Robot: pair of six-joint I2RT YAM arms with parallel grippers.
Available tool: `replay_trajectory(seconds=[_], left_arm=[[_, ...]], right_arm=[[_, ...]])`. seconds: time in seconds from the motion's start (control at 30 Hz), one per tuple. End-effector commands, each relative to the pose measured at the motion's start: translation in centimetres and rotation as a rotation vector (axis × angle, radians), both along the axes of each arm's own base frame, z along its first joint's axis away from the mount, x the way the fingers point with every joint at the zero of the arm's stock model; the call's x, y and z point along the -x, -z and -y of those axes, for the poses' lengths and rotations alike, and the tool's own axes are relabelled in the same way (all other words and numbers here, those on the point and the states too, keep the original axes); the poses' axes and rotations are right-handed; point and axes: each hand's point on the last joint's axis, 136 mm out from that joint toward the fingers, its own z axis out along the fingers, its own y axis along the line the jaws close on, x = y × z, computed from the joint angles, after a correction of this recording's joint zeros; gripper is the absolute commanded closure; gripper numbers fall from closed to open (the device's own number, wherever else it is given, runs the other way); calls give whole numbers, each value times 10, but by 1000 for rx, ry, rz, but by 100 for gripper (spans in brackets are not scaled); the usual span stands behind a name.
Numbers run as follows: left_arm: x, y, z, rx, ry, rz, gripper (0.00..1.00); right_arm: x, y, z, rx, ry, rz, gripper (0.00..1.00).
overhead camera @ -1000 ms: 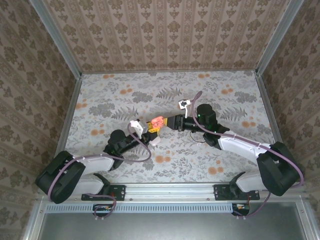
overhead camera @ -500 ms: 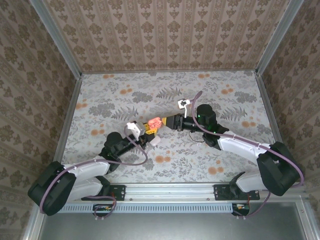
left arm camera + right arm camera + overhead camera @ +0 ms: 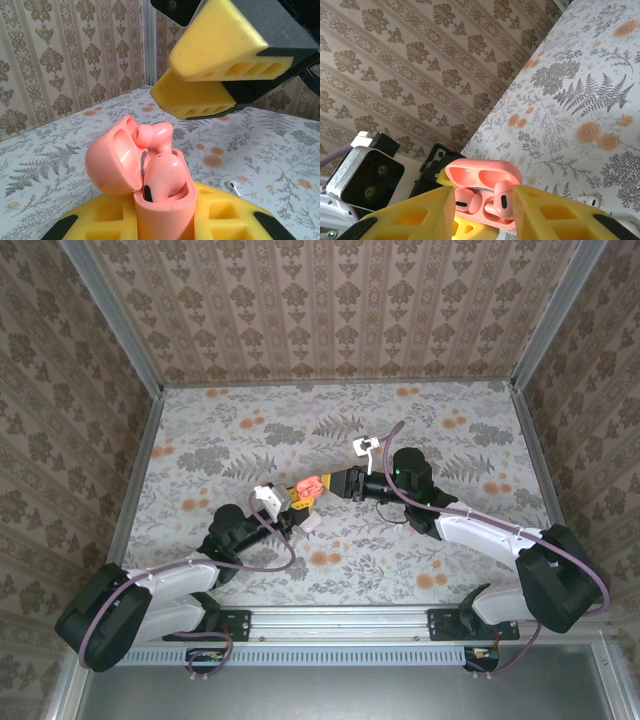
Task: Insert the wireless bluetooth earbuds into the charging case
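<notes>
Two yellow-padded grippers sat almost tip to tip near the middle of your flowered table (image 3: 220, 440), and each camera gave you a different part of the scene. From above, you saw your left gripper (image 3: 298, 504) clamped on the pink charging case (image 3: 313, 485), but that view was too small to show what lay inside. Your left wrist camera gave you the case standing upright between its own pads. Its lid (image 3: 112, 160) was tipped open to the left, and a pink earbud (image 3: 156, 136) poked up above the rim of the body. Your right wrist camera looked down into the case instead, and there you could make out two buds side by side in the body beneath the raised lid. Just right of the case, your right gripper (image 3: 336, 483) hung close over it without touching, its fingers a little apart and nothing between them. Farther right in the left wrist view, a white earbud (image 3: 233, 186) lay loose on the table, apart from both grippers.
</notes>
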Motion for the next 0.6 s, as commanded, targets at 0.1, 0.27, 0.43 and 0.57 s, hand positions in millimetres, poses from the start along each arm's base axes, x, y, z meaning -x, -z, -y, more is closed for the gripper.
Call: replay_trajectory(seconds=[0.1, 0.27, 0.43, 0.57], left_arm=[[0, -10, -4, 15, -11, 43, 83], [1, -11, -4, 15, -10, 45, 83], [0, -12, -4, 15, -10, 45, 83], [0, -12, -4, 14, -9, 44, 83]], right_arm=[[-1, -14, -9, -23, -22, 29, 64], [-1, -12, -13, -21, -34, 24, 66], [1, -16, -15, -27, -45, 31, 69], [2, -18, -17, -32, -52, 36, 70]])
